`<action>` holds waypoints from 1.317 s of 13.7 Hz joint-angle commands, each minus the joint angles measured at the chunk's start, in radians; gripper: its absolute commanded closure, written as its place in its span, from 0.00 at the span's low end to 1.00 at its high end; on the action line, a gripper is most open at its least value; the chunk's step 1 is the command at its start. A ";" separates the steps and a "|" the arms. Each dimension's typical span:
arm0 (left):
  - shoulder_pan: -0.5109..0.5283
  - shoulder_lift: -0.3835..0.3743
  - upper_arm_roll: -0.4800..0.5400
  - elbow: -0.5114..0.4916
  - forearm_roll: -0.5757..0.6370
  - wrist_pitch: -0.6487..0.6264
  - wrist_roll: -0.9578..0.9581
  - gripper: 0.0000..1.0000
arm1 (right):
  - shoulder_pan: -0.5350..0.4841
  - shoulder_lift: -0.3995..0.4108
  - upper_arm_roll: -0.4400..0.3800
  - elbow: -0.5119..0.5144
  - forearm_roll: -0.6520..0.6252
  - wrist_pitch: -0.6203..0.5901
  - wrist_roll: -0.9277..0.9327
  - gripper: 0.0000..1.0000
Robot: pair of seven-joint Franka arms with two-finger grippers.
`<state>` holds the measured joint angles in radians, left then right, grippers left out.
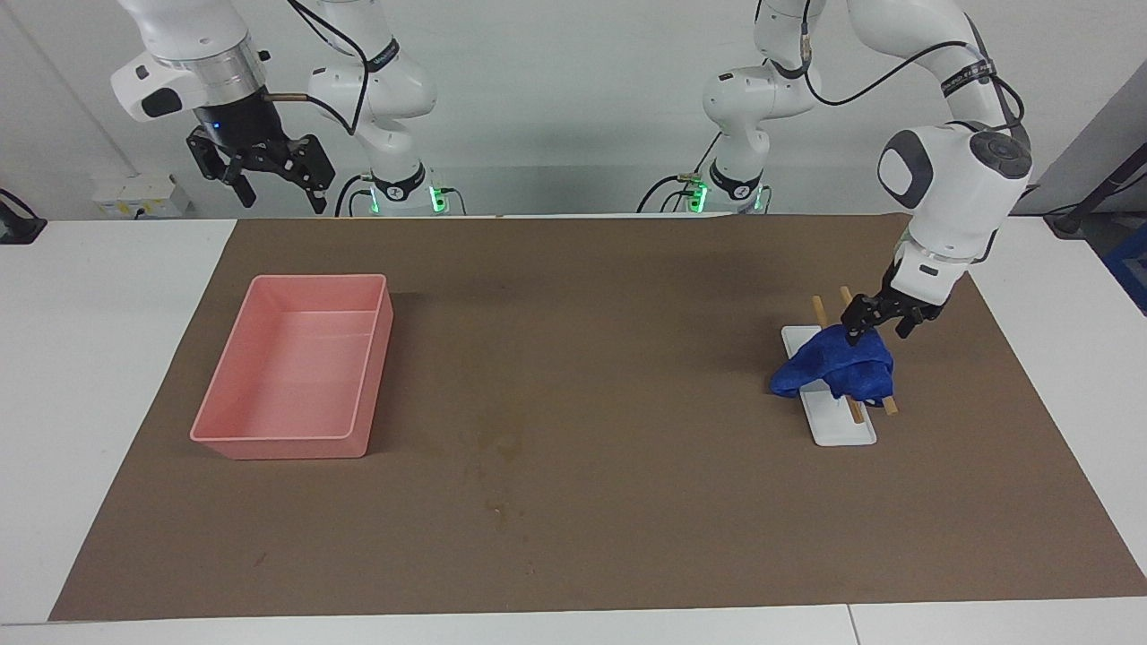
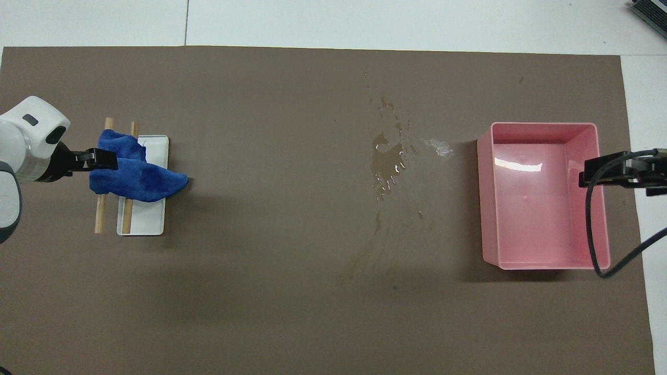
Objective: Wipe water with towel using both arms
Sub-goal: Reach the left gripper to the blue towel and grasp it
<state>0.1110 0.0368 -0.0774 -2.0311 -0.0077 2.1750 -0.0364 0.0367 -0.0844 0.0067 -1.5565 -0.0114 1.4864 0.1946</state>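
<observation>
Two arms are sharing your table, and only one is working. Your left gripper (image 1: 876, 328) is sitting at the left edge of the blue towel (image 1: 838, 365), near the middle of that side, fingers spread to either side of a fold; whether they are pinching the cloth yet, I cannot tell. The towel is lying bunched over two wooden sticks (image 1: 849, 305) and a small white tray (image 1: 842, 428) toward the left arm's end of the brown mat (image 1: 591, 528). The water (image 2: 390, 165) is glistening mid-mat (a puddle with scattered droplets), well apart from the towel and near the pink bin (image 1: 296, 367). Your right gripper (image 1: 269, 175) is waiting up in the air, its fingers spread and holding nothing, over the table edge by the pink bin's end.
</observation>
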 commanded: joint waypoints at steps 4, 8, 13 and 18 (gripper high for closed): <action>-0.019 -0.022 0.007 -0.069 0.006 0.112 -0.004 0.21 | -0.015 -0.011 0.006 -0.004 0.022 -0.014 -0.020 0.00; -0.019 -0.020 0.007 -0.070 0.006 0.111 -0.002 0.79 | -0.015 -0.011 0.006 -0.004 0.022 -0.014 -0.020 0.00; -0.010 -0.015 0.008 -0.055 0.006 0.097 0.007 1.00 | -0.015 -0.011 0.006 -0.004 0.022 -0.014 -0.020 0.00; -0.011 -0.009 0.008 0.035 0.006 -0.012 0.007 1.00 | -0.015 -0.011 0.006 -0.004 0.022 -0.014 -0.020 0.00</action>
<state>0.1048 0.0252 -0.0739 -2.0465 -0.0055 2.2313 -0.0348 0.0367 -0.0843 0.0068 -1.5565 -0.0114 1.4864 0.1946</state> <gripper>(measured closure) 0.841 0.000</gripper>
